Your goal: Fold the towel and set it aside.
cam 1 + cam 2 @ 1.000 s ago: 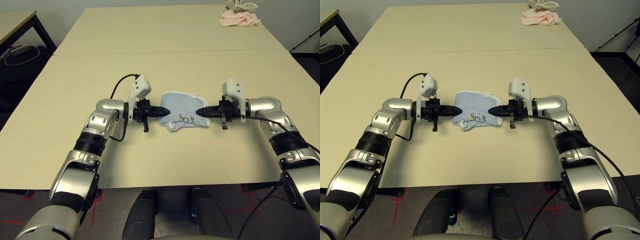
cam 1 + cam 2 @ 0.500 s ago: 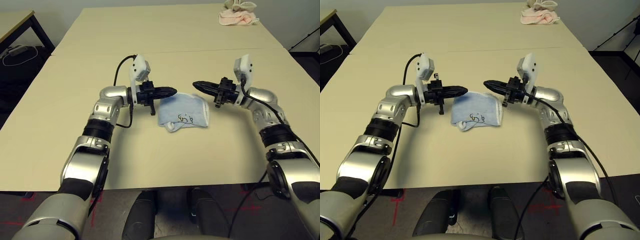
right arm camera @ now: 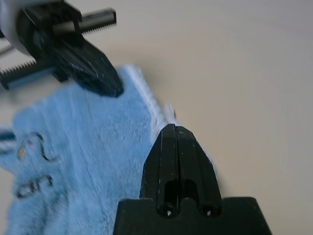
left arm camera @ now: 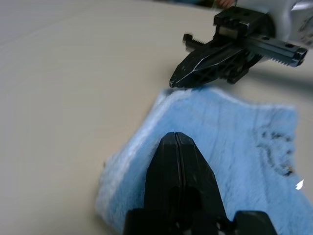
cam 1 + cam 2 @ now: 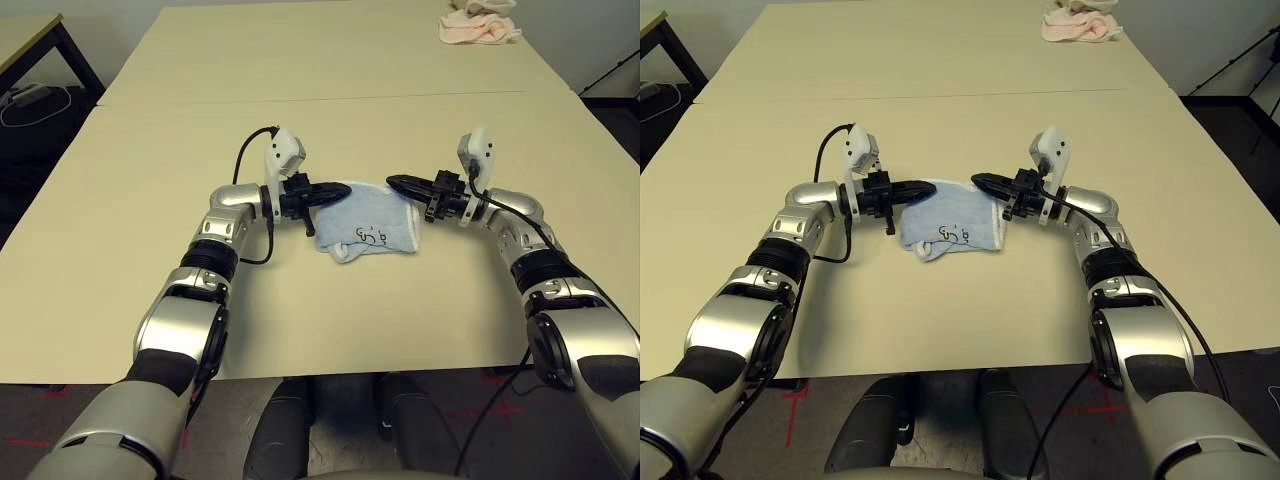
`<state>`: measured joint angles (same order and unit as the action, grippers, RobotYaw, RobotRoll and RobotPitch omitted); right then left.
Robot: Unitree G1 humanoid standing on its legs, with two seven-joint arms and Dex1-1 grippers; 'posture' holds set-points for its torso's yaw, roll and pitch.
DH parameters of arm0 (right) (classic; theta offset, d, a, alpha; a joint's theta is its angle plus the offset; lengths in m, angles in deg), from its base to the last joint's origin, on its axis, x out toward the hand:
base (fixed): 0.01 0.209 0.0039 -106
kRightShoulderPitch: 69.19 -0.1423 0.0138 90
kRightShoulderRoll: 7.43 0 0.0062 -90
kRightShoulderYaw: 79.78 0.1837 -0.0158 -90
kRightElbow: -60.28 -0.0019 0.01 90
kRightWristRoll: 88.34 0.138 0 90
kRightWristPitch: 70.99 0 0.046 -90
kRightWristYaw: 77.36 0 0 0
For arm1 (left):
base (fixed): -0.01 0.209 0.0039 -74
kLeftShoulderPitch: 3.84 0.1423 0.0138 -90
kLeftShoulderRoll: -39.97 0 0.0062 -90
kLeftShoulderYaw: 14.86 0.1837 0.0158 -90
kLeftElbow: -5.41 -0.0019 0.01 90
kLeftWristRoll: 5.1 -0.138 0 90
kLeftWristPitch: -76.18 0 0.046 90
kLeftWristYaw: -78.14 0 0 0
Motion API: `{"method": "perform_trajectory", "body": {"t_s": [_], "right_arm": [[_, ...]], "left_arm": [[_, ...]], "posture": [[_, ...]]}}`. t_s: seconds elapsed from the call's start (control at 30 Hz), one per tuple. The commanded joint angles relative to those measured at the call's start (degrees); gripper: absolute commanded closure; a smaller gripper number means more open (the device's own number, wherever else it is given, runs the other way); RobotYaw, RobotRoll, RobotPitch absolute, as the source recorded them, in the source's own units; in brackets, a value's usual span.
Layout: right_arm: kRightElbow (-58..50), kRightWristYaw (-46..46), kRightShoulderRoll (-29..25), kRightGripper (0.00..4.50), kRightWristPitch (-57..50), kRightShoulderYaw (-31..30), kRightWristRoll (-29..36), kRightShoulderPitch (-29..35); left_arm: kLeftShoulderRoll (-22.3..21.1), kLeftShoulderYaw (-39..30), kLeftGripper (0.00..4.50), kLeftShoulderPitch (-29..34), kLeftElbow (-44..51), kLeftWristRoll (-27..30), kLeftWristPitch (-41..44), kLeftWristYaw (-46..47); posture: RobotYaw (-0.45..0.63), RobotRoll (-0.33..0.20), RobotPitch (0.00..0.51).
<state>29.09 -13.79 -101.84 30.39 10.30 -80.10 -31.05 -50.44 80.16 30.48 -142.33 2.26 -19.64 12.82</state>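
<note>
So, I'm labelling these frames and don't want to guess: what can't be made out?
- Underside of the towel: hidden, left eye view, by its own top layer.
- Embroidered motif's exact shape: too small, left eye view.
- Beige cloth: cut off by the top edge, right eye view.

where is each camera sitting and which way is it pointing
Left and right eye: on the head, facing forward and down at the table; both arms show.
Left wrist: on that arm, along its shut end effector toward the towel.
Right wrist: likewise, along its shut end effector.
Both wrist views share the towel and the opposite end effector.
</note>
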Motion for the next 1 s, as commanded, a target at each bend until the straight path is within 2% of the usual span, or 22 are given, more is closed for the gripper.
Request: {"method": "perform_trajectory", "body": {"t_s": [0.03, 0.27, 0.47, 0.67, 1.0], "right_arm": [[1.91, -1.87, -0.46, 4.50, 0.09, -2.13, -3.62, -0.58], [3.20, -4.23, -0.15, 4.50, -2.09, -6.31, -9.33, -0.89], [3.68, -5.22, 0.03, 4.50, -1.76, -7.55, -11.05, -0.36], [3.25, -5.15, 0.78, 4.50, -0.27, -6.78, -10.11, -0.75], [1.27, -0.82, -0.01, 4.50, 0.23, -1.72, -4.46, -2.49]], "left_arm": [[0.43, 1.92, 4.45, -0.49, -3.48, -4.23, 1.33, 3.96], [0.75, 2.81, 4.45, -0.13, -6.04, -7.79, 4.74, 9.25], [0.60, 2.73, 4.45, 0.68, -6.13, -7.89, 6.04, 10.59], [0.74, 1.39, 4.45, 0.84, -5.34, -6.43, 6.29, 10.66], [-0.32, -3.02, 4.45, -0.18, -1.37, -3.58, 6.53, 10.63]], "posture": [[0.09, 0.000, 0.197], [0.08, 0.000, 0.194], [0.08, 0.000, 0.191], [0.09, 0.000, 0.184], [0.10, 0.000, 0.172]]}}
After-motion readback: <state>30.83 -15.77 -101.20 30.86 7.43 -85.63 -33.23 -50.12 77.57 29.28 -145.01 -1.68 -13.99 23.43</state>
